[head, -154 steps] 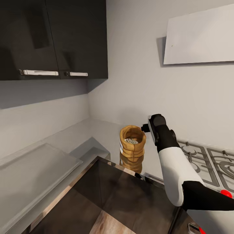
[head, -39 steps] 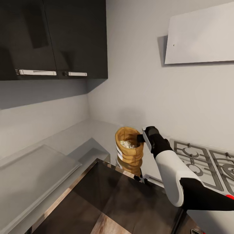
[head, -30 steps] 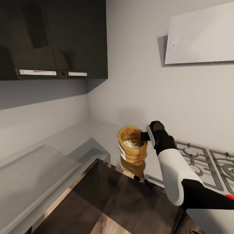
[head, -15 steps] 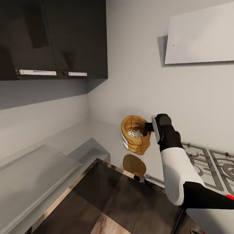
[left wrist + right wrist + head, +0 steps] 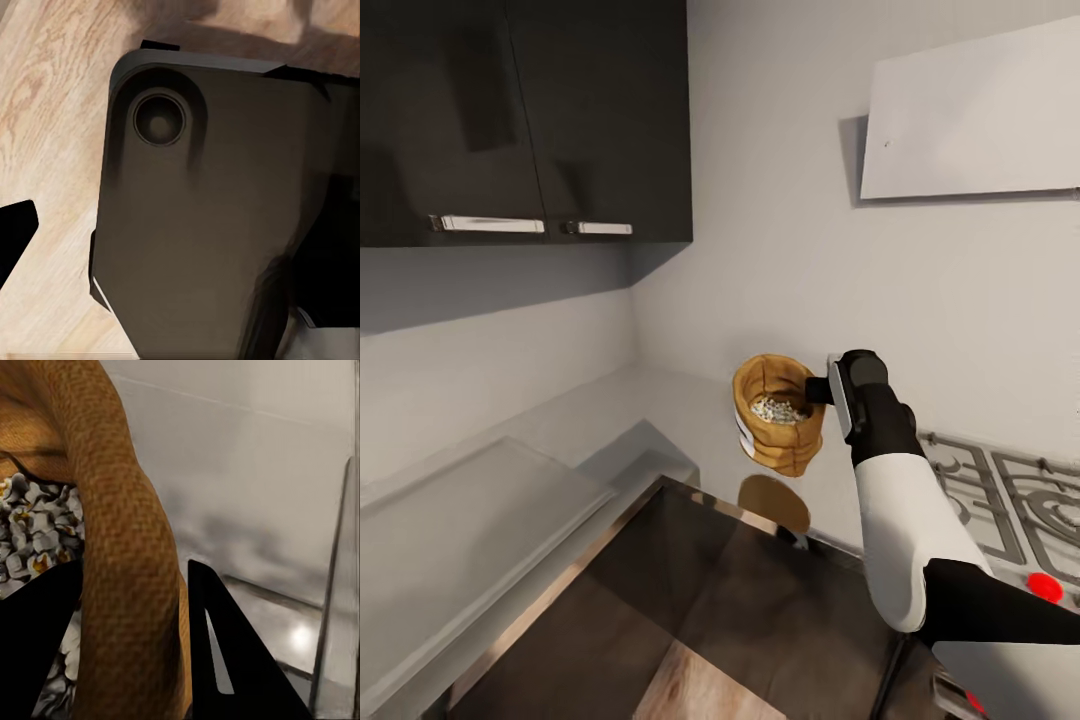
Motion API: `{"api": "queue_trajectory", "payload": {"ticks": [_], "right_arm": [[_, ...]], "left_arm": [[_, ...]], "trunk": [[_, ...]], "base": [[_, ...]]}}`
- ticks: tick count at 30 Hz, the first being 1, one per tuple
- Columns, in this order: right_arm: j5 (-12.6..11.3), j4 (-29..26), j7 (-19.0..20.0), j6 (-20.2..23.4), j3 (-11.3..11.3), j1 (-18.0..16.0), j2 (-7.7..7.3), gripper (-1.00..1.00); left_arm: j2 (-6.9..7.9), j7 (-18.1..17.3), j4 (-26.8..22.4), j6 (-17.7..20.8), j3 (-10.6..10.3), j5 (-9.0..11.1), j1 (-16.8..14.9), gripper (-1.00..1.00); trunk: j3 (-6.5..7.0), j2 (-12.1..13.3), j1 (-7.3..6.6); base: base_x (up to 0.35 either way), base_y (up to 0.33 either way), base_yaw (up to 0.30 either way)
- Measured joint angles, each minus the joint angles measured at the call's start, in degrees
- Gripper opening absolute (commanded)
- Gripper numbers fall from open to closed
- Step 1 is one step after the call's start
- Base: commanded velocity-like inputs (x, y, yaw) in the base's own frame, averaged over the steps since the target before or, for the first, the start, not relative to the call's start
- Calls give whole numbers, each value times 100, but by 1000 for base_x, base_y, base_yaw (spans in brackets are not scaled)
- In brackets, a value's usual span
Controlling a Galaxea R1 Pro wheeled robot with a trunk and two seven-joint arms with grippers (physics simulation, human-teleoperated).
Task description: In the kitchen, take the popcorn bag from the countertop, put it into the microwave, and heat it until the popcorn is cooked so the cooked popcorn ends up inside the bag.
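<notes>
The tan burlap popcorn bag (image 5: 778, 418) hangs in the air above the glossy grey countertop (image 5: 680, 415), with its reflection on the surface below. White kernels fill its mouth. My right gripper (image 5: 818, 391) is shut on the bag's rolled rim from the right side. In the right wrist view the rim of the popcorn bag (image 5: 120, 510) runs between the two black fingers (image 5: 232, 660) of the right gripper (image 5: 135, 574). My left gripper (image 5: 180, 255) hangs open over my dark base and the wooden floor. The microwave is out of view.
A steel gas hob (image 5: 1000, 490) with grates lies right of the bag, under a white hood (image 5: 970, 110). Dark wall cabinets (image 5: 530, 120) hang at upper left. A pale slab (image 5: 470, 520) lies on the left run of counter. Dark cabinet fronts (image 5: 710, 590) stand below.
The right gripper closed on the bag's rim and lifted it off the countertop, up and slightly right. In the last half second the bag held still; the camera shifted a little.
</notes>
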Motion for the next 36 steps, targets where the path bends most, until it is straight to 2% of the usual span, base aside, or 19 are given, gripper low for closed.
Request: {"api": "queue_trajectory", "payload": {"ticks": [36], "right_arm": [[0, 74, 17, 0, -2, 0, 0, -100]], "left_arm": [[-8, 0, 0, -1, -3, 2, 2, 100]], "trunk": [[0, 0, 0]], "base": [[-345, 0, 0]]}}
